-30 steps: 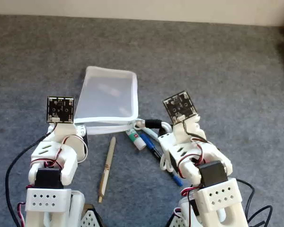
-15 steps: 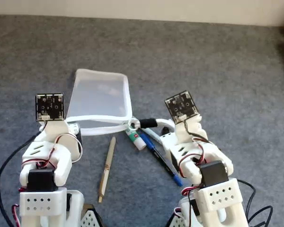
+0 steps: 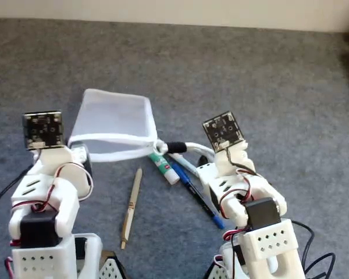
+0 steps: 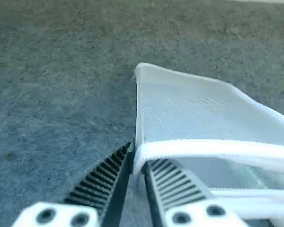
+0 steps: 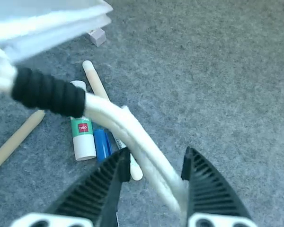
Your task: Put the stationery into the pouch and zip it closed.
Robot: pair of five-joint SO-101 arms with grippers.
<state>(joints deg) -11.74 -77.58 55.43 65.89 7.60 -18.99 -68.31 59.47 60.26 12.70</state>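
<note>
Grey carpet (image 3: pixel 267 75): pouch (image 3: pixel 113 119) has shifted left, drawn by the left gripper (image 4: pixel 135 165), clamped tight on its rim. Right gripper (image 5: pixel 157 155) stands open astride the strap (image 5: pixel 118 123). Stationery (image 3: pixel 192 186) lies outside, just beside the pouch.

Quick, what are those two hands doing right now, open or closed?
Left hand: closed, gripping the pouch.
Right hand: open around the white cord.
</note>
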